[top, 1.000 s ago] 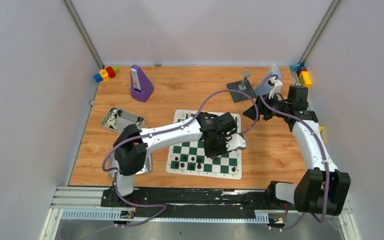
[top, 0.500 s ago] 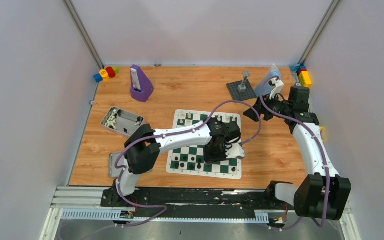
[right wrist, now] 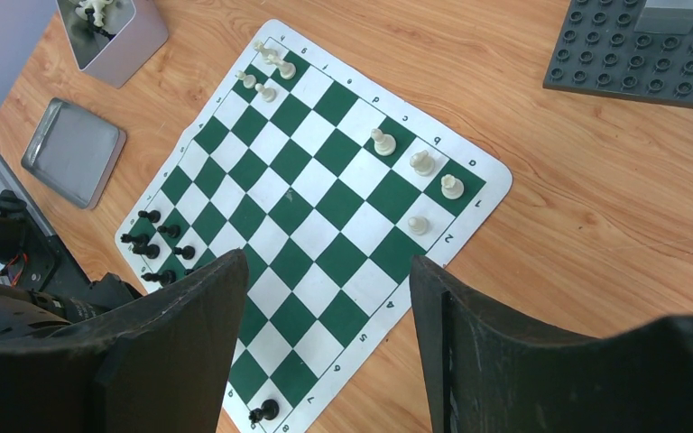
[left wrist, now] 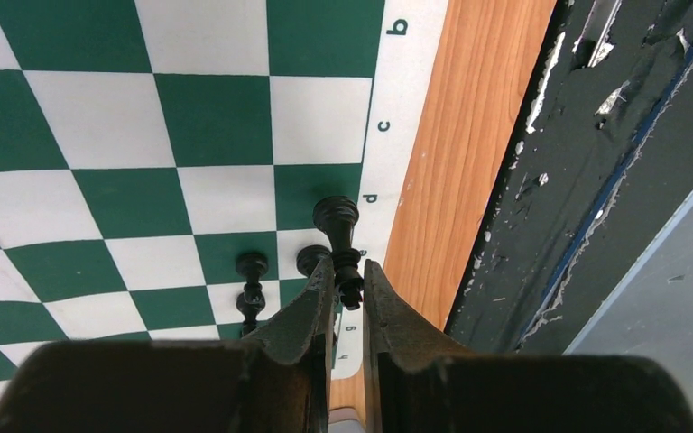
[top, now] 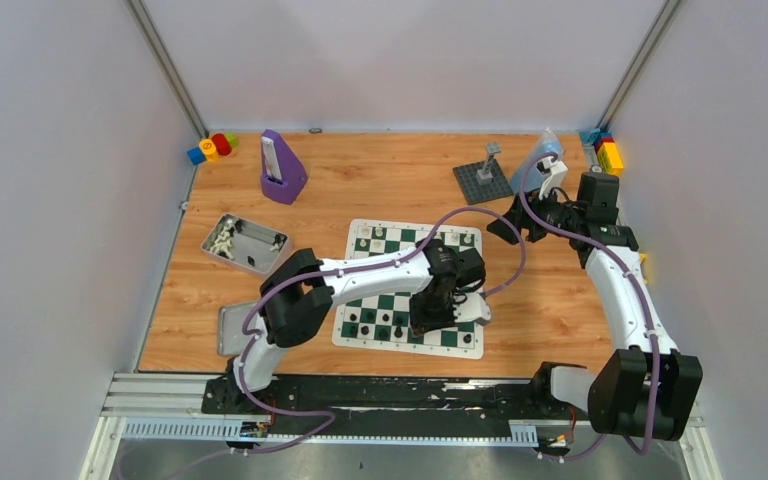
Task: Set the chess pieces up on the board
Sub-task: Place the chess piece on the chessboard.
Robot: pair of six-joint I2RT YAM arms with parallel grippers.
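You have a smooth, matt board (right wrist: 325, 225) on a wood-grain table (right wrist: 577, 198) with a faint sheen. At the board's near edge, the black piece (left wrist: 337, 221) is glossy plastic. The left gripper (left wrist: 349, 267) holds it in matt, grainy fingers (left wrist: 307, 311). The white pieces (right wrist: 424, 163) on the board look like smooth plastic. Left of the board, the tin (top: 250, 240) is shiny metal and the flat lid (right wrist: 72, 149) is duller.

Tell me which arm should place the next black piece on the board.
Left. The left gripper pinches a black piece low over the board, beside other black pieces. The right gripper hangs open and empty, off the far corner.
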